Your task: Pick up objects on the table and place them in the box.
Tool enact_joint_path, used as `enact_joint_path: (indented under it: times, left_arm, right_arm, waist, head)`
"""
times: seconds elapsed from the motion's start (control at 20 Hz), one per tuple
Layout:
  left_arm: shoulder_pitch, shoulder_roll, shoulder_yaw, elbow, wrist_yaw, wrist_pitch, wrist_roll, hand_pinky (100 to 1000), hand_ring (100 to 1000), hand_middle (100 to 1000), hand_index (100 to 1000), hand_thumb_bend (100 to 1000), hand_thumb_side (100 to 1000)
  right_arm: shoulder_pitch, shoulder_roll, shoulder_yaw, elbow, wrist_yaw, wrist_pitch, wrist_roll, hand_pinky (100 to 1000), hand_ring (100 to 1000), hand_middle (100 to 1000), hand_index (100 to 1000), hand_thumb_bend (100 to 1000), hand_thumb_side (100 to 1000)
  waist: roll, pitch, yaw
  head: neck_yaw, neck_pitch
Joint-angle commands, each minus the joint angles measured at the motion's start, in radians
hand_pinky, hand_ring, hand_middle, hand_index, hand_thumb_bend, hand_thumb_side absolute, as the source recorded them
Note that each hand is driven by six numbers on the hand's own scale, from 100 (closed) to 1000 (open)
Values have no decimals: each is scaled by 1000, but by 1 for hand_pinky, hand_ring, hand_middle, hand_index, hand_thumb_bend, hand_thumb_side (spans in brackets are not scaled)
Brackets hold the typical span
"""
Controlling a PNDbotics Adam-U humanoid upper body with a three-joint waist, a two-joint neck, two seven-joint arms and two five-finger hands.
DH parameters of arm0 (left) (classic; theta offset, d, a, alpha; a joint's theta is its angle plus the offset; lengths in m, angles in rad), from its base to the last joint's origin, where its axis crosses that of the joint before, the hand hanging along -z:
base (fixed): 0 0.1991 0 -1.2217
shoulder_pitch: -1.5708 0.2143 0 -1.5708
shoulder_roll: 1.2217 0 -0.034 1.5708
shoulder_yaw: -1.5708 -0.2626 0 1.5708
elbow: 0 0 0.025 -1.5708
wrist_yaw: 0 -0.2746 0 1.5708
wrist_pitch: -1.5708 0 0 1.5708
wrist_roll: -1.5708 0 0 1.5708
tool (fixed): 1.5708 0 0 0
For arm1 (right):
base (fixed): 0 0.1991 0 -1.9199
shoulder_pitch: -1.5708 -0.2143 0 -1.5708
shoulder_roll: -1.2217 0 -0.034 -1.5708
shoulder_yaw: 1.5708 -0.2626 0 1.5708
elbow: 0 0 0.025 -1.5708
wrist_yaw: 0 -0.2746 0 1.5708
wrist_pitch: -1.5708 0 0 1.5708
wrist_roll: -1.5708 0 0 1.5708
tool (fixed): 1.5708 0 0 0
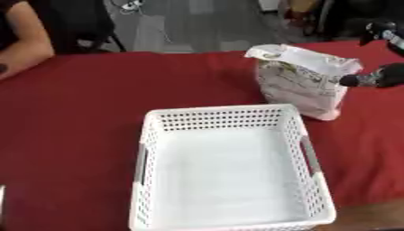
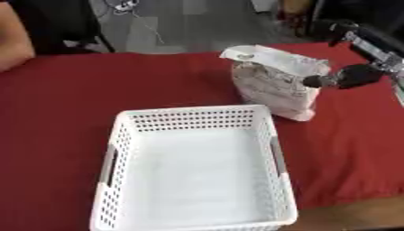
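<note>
White perforated box (image 1: 229, 167) sits empty near; right hand (image 2: 347, 76), fingers unreadable, touches the upright printed bag (image 2: 276, 83) beyond, which seems best clasped around its body before lifting.

A red tablecloth (image 1: 71, 113) covers the table; grey floor (image 1: 197, 22) lies beyond it

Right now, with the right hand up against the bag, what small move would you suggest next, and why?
Probably close the right hand round the upper edge of the white bag. A fingertip already meets the bag's right side, the bag stands upright on the red table behind the white basket, and the basket holds nothing yet.
</note>
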Motion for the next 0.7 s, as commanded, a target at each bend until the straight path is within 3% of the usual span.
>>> enact_joint_path:
  times: [0.05,0.7]
  left_arm:
    - [0,19,0,-20,3,-2,-5,734,849,938,1000,913,1000]
    - [3,21,-3,-20,5,-1,-11,733,840,930,1000,909,1000]
  right_arm:
    - [-48,-15,-5,11,20,-15,-1,778,864,887,999,791,635]
    - [-112,12,10,75,109,-56,29,812,867,884,990,790,621]
  waist:
    - [-4,-11,-2]
    - [-6,-10,-6]
  head:
    - [-16,3]
    - [-8,13]
